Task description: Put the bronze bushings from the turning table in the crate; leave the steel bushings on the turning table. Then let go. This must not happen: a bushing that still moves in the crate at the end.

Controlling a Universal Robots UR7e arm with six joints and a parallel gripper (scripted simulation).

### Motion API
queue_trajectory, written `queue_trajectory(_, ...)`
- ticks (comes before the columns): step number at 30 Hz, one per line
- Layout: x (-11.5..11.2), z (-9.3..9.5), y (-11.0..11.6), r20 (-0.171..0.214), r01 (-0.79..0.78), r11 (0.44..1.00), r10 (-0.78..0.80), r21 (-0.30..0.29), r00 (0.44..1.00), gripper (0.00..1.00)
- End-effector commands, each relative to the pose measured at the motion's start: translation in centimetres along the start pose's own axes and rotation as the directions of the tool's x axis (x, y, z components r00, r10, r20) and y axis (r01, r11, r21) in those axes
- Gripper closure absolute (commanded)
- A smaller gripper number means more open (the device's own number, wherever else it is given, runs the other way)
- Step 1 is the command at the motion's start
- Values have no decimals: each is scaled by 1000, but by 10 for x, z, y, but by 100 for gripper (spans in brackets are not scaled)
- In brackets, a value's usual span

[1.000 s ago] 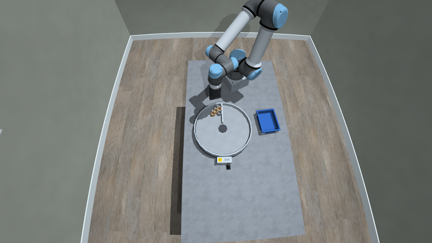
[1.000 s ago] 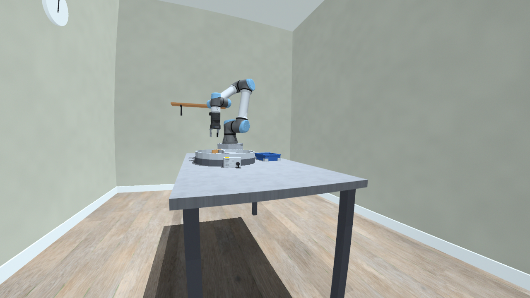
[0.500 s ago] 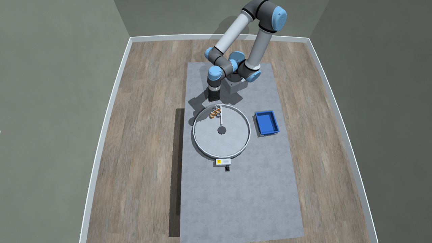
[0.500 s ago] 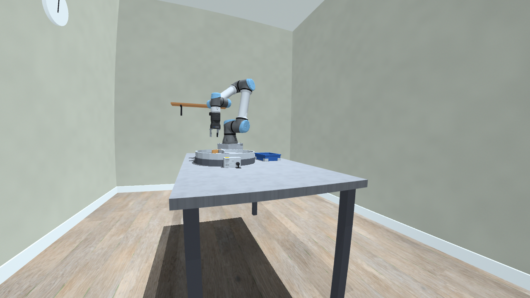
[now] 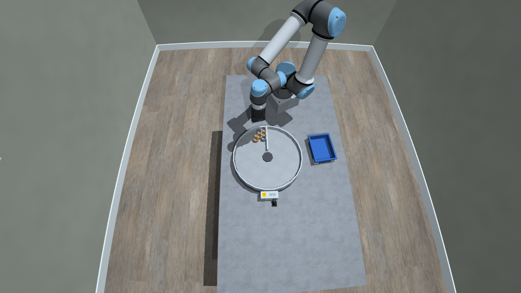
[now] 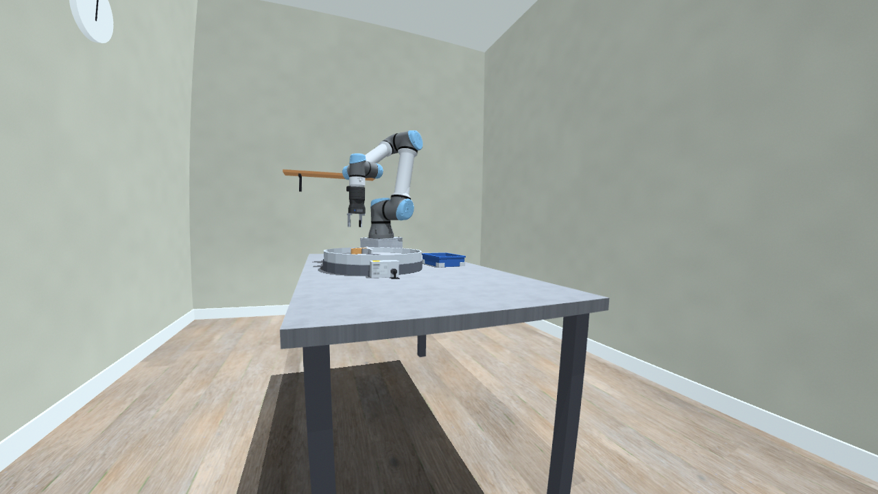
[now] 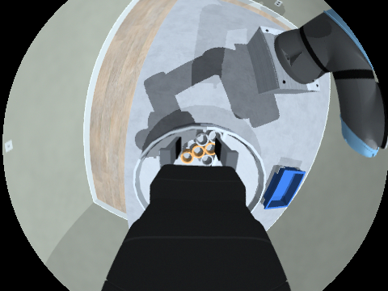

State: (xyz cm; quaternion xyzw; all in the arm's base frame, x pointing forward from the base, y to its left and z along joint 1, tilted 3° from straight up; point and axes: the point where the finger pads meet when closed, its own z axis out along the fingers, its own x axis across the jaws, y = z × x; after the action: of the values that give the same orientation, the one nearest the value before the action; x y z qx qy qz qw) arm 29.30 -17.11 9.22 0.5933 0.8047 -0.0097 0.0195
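The round grey turning table (image 5: 282,165) (image 6: 343,264) (image 7: 251,175) stands mid-table. A tight cluster of bushings lies at its far edge, left of a white divider bar (image 5: 266,140). The bronze bushings (image 5: 257,137) (image 6: 356,250) (image 7: 187,157) lie mixed with the steel bushings (image 5: 261,129) (image 7: 203,138), touching each other. My gripper (image 5: 258,117) (image 6: 354,222) (image 7: 198,144) is open and empty. It points down and hangs well above the cluster. The blue crate (image 5: 321,147) (image 6: 444,259) (image 7: 284,189) stands empty to the right of the turning table.
The robot base (image 5: 285,103) stands just behind the turning table. A dark hub (image 5: 267,156) sits at the table's centre. A small control box (image 5: 268,195) (image 6: 383,268) is fixed to its near side. A wooden wall shelf (image 6: 310,173) hangs behind the arm.
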Motion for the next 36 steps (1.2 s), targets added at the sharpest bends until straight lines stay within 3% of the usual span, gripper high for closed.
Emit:
queue_trajectory(1, 0, 0, 0, 1, 0, 1000, 0, -1, 1000, 0)
queue_trajectory(30, 0, 0, 0, 1, 0, 1000, 0, -1, 1000, 0)
queue_trajectory(36, 15, 0, 6, 3, 5, 1000, -5, -3, 1000, 0)
